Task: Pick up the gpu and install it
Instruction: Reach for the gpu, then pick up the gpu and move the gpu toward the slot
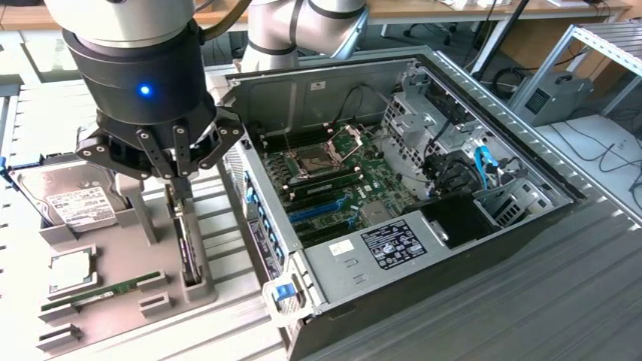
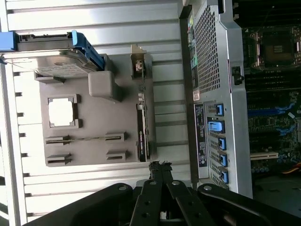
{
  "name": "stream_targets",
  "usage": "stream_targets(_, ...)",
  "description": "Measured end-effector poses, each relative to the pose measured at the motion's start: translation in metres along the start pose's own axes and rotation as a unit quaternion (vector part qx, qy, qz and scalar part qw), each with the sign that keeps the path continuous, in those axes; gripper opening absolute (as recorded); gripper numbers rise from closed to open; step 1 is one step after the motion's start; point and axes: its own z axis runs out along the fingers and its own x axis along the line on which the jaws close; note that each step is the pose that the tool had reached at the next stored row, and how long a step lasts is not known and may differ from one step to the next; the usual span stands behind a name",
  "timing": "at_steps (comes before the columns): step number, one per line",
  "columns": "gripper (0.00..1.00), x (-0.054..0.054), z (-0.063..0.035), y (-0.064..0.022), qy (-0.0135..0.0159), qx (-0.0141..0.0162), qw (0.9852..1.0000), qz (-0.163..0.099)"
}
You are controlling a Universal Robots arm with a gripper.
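Now your gripper point(image 1: 182, 180) is hanging right above the gpu point(image 1: 188, 248), fingers pinched together, and the gpu is standing in its gray tray point(image 1: 120, 259).

Found the gripper point(image 1: 180, 179) closed, fingertips pressed together, on the exterior view's left of the open computer case point(image 1: 301, 94). Noted the gpu point(image 1: 186, 252) standing on edge in the grey holder point(image 1: 125, 241), just beside the case's side wall. Could not confirm contact between fingertips and gpu. Logged the hard drive point(image 1: 78, 204), processor chip point(image 1: 68, 272) and green memory stick point(image 1: 101, 295) in the same holder, farther from the case.
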Motion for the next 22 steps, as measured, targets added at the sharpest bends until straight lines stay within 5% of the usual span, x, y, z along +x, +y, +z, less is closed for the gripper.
stream_targets(11, 0.11, 0.0000, 0.0000, 0.0000, 0.0000, 0.0000, 1.0000, 0.000)
stream_targets(18, 0.42, 0.0000, 0.0000, 0.0000, 0.0000, 0.0000, 1.0000, 0.000)
stream_targets(22, 0.42, 0.0000, 0.0000, 0.0000, 0.0000, 0.0000, 1.0000, 0.000)
